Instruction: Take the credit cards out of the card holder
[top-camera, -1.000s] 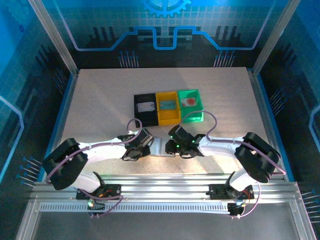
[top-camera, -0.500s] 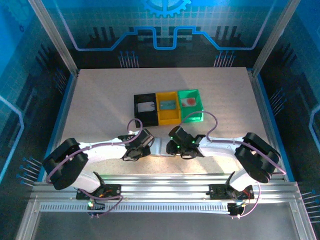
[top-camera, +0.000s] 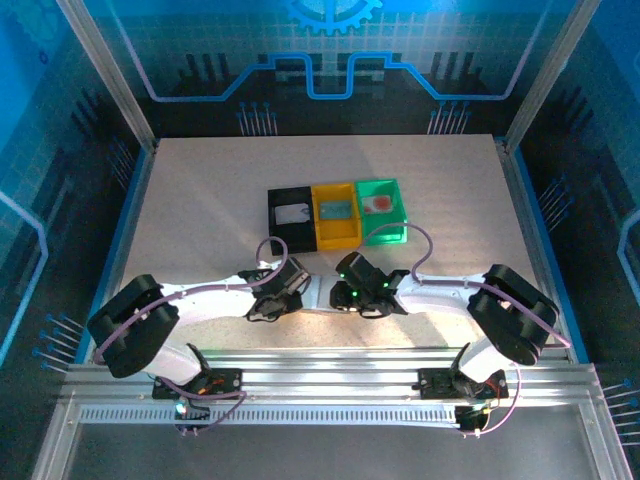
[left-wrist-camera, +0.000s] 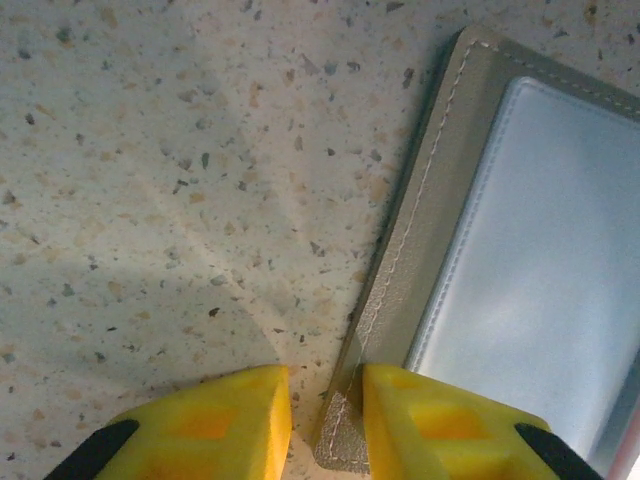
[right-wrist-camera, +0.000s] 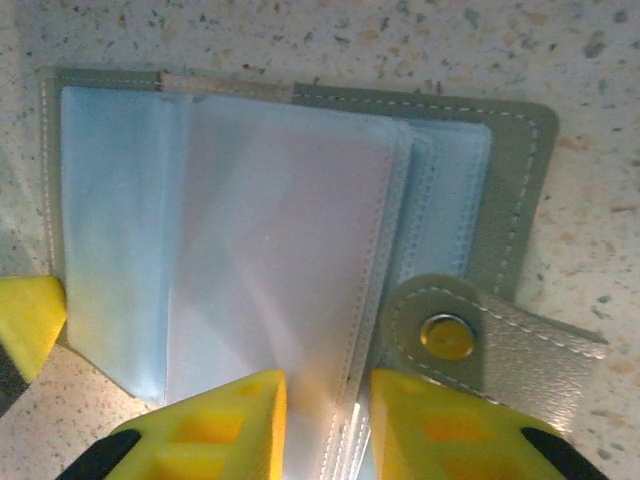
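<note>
Cards lie in three bins beyond the open card holder, pinched by the left hand and right hand, pockets looking empty.

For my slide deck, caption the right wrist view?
Right claw pinching a clear plastic sleeve of the open flat grey card holder on the speckled table.

Two white-shelled arms with bulky black joint housings, the left arm and the right arm, each carry a thin lilac cable looping along the links. Small green lights glow on the right wrist. The fingers wear bright yellow blocky pads with black backing.
</note>
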